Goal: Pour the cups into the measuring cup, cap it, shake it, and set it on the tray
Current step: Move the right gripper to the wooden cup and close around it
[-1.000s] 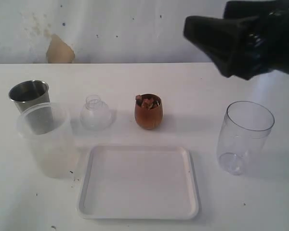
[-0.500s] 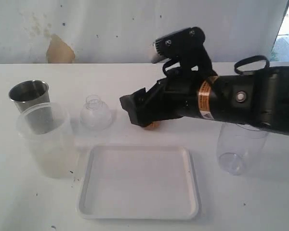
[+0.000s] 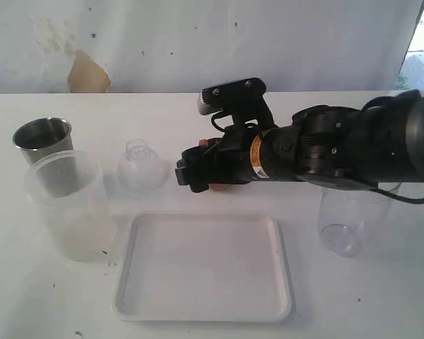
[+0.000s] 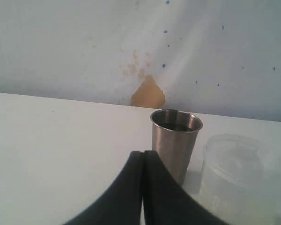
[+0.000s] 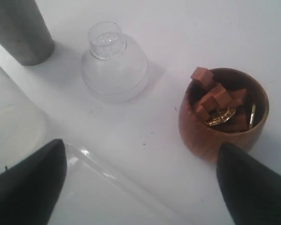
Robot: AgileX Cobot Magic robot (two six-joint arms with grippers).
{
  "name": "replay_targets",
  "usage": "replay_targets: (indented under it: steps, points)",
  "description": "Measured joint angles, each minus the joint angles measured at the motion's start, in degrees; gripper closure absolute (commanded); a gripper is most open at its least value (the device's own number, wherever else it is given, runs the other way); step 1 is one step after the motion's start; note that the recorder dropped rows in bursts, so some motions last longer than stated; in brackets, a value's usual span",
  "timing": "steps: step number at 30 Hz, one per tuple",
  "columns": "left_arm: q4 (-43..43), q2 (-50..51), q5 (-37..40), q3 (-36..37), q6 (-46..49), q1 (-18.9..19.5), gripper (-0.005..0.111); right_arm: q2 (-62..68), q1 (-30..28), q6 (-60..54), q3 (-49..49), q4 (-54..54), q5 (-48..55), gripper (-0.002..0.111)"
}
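Observation:
My right gripper (image 3: pixel 191 173) reaches across the middle from the right and hides most of the brown wooden cup (image 3: pixel 220 187). In the right wrist view this gripper (image 5: pixel 140 187) is open and empty, and one fingertip (image 5: pixel 250 185) sits close beside the wooden cup (image 5: pixel 222 112), which holds brown cubes and gold bits. The steel tumbler (image 3: pixel 42 141) and the frosted cup (image 3: pixel 67 208) stand at the left. The clear measuring cup (image 3: pixel 350 222) stands at the right, partly behind the arm. The white tray (image 3: pixel 205 311) lies in front. My left gripper (image 4: pixel 143 157) is shut and empty, short of the steel tumbler (image 4: pixel 175 140).
A small clear dome lid (image 3: pixel 140 166) stands between the tumbler and the wooden cup, and the right wrist view shows the lid (image 5: pixel 113 63) too. A white wall with a brown patch (image 3: pixel 87 74) runs behind the table.
My right arm swung down from the upper right and across to the left, and it now covers the wooden cup with its jaws still open. The left gripper stayed shut.

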Motion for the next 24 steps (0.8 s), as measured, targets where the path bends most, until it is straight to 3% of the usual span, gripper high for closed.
replay_targets:
  steps: [15, 24]
  points:
    - [0.00, 0.00, 0.00, 0.00, 0.00, 0.00, 0.107, 11.74, -3.14, 0.62, -5.63, 0.05, -2.67, 0.029]
    - [0.00, 0.00, 0.00, 0.00, 0.00, 0.00, 0.107, 14.59, -3.14, -0.94, -7.86, 0.05, 3.13, 0.029]
